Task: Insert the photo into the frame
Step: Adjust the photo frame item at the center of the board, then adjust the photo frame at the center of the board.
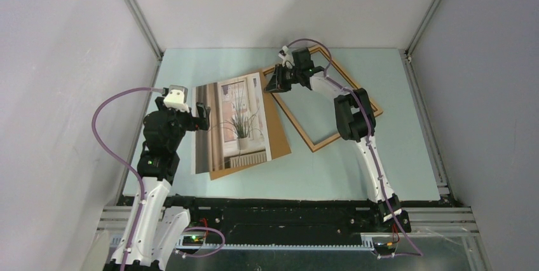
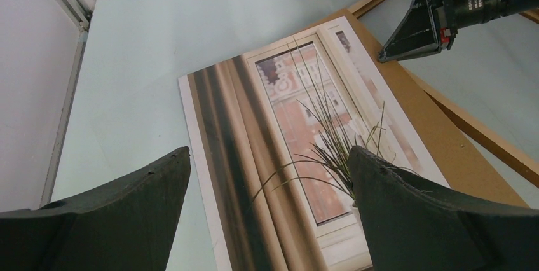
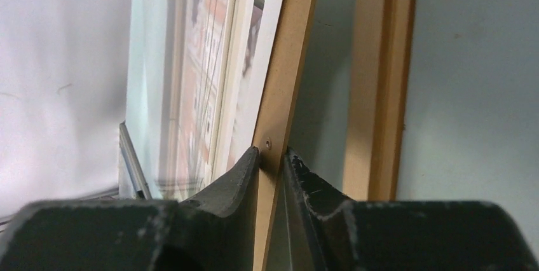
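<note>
Muted browns on a pale blue-green table (image 1: 330,175).
The rectangular paper photo (image 1: 232,121) has a white border, with grey-brown and beige curtain bands at its left, a cream window, blurred red-pink brickwork and thin green grass blades. The plain flat backing board (image 1: 278,128) beneath is mid-brown. To the right, the thin wooden picture frame (image 1: 296,123) is a lighter honey-brown.

Robotics lab cell: white wall panels (image 1: 254,4) in aluminium struts (image 1: 135,9) stand beyond the right gripper (image 1: 275,83), a pale green table (image 1: 330,175) beneath it.
</note>
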`<state>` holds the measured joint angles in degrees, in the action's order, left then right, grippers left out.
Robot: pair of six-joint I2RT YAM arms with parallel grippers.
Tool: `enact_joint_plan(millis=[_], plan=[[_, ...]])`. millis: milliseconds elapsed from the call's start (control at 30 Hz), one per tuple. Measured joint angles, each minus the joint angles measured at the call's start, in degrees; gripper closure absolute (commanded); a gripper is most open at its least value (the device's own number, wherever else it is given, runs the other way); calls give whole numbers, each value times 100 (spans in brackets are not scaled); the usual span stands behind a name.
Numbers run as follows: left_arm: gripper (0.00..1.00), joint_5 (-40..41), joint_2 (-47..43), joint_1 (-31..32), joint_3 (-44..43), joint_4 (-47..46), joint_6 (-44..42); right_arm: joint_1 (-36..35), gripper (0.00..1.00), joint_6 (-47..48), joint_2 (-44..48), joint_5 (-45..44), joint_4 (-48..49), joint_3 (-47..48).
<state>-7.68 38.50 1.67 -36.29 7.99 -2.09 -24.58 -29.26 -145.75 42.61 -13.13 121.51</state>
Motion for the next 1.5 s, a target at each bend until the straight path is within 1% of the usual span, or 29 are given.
enact_joint_plan(millis=[67, 133, 200, 333, 500, 667, 867, 1033, 1267, 1367, 1500], plan=[[2, 0, 2, 2, 0, 0, 0, -4, 69, 59, -44, -83, -72, 2], [2, 0, 2, 2, 0, 0, -2, -7, 63, 109, -96, -175, -177, 13], [2, 0, 7, 2, 0, 0, -2, -7, 54, 190, -116, -278, -321, 13], [1, 0, 7, 2, 0, -2, -2, -26, 42, 315, -114, -339, -435, 90], [2, 0, 7, 2, 0, -2, -2, -72, 34, 507, 20, -476, -560, 76], [2, 0, 7, 2, 0, -2, -2, 13, 27, 765, 411, -706, -603, -245], [2, 0, 7, 2, 0, -4, 0, 214, 23, 1257, 1095, -1051, -728, -844], [2, 0, 11, 2, 0, -4, 7, 229, 22, 2013, 1714, -1652, -1161, -1272], [2, -4, 33, 2, 0, -9, 13, -212, 23, 3298, 2726, -2857, -1353, -2634], [1, -7, 33, 2, 0, -9, 13, -444, 25, 3689, 2889, -3314, -1344, -3126], [2, -15, 4, 2, 0, -9, 15, -638, 26, 3941, 2894, -3722, -1401, -3534]])
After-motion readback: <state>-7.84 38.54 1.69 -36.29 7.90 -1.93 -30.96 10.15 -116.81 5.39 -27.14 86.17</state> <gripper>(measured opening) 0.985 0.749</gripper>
